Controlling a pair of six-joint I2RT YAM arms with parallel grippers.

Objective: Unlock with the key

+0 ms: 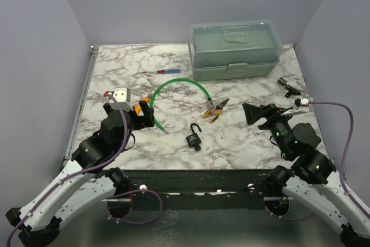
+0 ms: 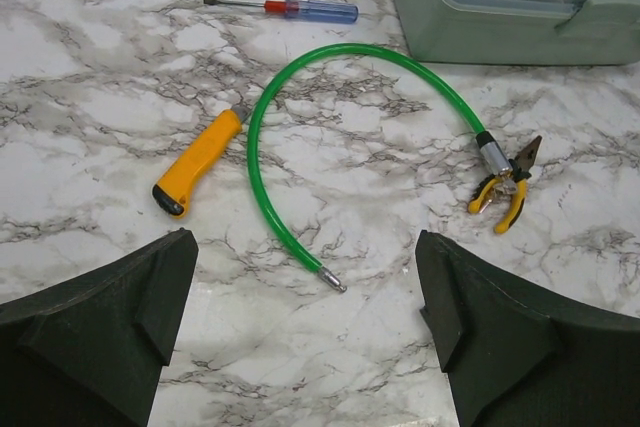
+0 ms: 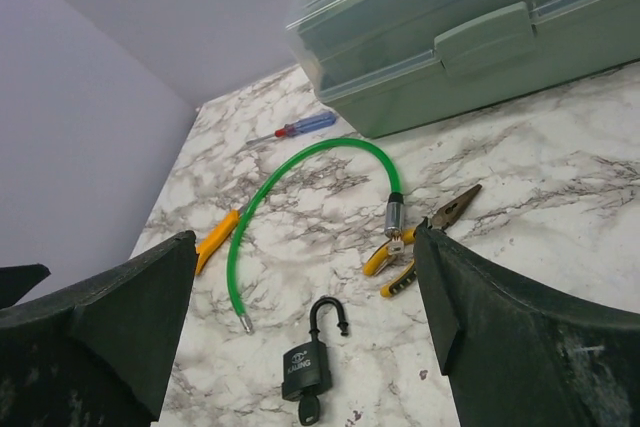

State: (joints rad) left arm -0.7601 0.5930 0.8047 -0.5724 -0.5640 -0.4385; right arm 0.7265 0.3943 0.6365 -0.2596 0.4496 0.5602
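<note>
Left claw (image 2: 305, 247) is spread wide over the marble surface (image 1: 243, 137), pinching nothing. Just ahead of it lies one orange-handled tool (image 2: 197, 162), its blade end hidden from me. Beyond that, one screwdriver (image 2: 300, 9) with a red-and-blue handle lies flat near the back. Moving along, one green cable (image 2: 250, 162) arcs across the middle, a bare metal tip at its near end and a silver fitting at the far end. That fitting is touching the single pair of yellow-handled pliers (image 2: 508, 179).

In front of the cable sits one padlock (image 3: 307, 372) with its shackle swung open. And there's the key (image 3: 310, 409), just the one, its dark head at the bottom of the padlock; it looks seated in the keyhole, though the wrist view cuts it close.

Back right, one green toolbox (image 1: 236, 50), lid down. One small black object (image 1: 287, 85) lies by the right edge. Right claw (image 3: 305, 237) is spread wide too, holding nothing, high over the surface and facing the padlock.
</note>
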